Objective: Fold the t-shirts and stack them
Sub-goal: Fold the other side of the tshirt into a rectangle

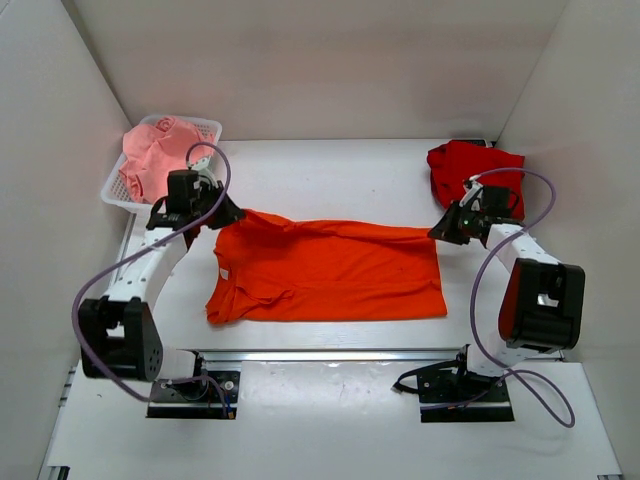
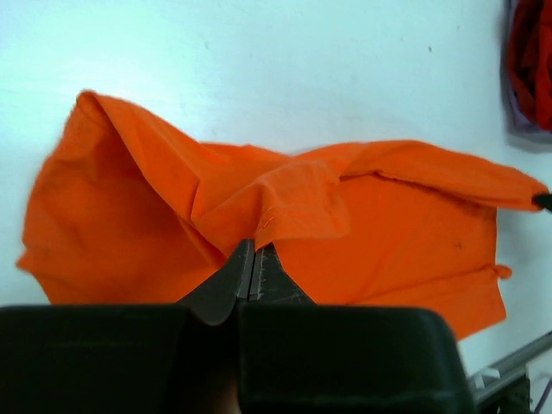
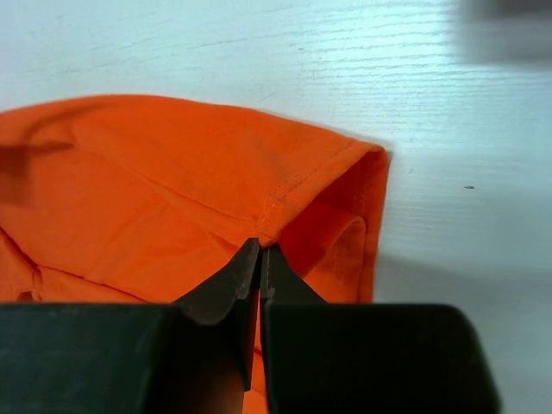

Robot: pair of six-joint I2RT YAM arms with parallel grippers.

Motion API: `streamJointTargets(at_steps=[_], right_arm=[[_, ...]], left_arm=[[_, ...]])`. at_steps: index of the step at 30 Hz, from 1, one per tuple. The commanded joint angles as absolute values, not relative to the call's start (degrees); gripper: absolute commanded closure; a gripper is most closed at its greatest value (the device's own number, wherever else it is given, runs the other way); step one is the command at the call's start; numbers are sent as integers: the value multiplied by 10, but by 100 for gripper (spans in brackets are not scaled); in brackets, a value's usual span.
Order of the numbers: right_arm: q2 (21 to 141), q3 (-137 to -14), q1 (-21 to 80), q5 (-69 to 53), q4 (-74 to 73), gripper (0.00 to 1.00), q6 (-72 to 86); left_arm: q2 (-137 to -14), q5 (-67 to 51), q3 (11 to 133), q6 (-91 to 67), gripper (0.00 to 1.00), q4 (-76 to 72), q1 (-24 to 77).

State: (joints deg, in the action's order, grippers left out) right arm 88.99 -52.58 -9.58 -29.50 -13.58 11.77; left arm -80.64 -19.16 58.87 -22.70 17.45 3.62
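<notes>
The bright orange t-shirt (image 1: pixel 330 270) lies spread across the middle of the table, folded lengthwise. My left gripper (image 1: pixel 232 215) is shut on its far left corner, pinching a stitched hem fold (image 2: pixel 259 243) and holding it slightly raised. My right gripper (image 1: pixel 440 232) is shut on the far right corner, pinching a seam at the hem (image 3: pixel 266 240). The darker red t-shirt (image 1: pixel 470 170) lies crumpled at the back right; its edge shows in the left wrist view (image 2: pixel 530 60). The pale pink t-shirt (image 1: pixel 155 155) sits bunched in the basket.
A white mesh basket (image 1: pixel 205 128) stands at the back left against the side wall. White walls close in the table on three sides. A metal rail (image 1: pixel 330 355) runs along the near edge between the arm bases.
</notes>
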Motion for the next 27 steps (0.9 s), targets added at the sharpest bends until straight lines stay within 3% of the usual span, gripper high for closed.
streamJointTargets(at_steps=[1, 16, 27], right_arm=[[846, -520, -105, -315, -128, 100, 105], [772, -437, -122, -309, -147, 100, 98], [751, -401, -156, -303, -177, 100, 86]], left_arm=[[-756, -207, 547, -218, 100, 218, 40], [-579, -182, 478, -201, 100, 324, 17], [-526, -167, 419, -200, 100, 356, 18]])
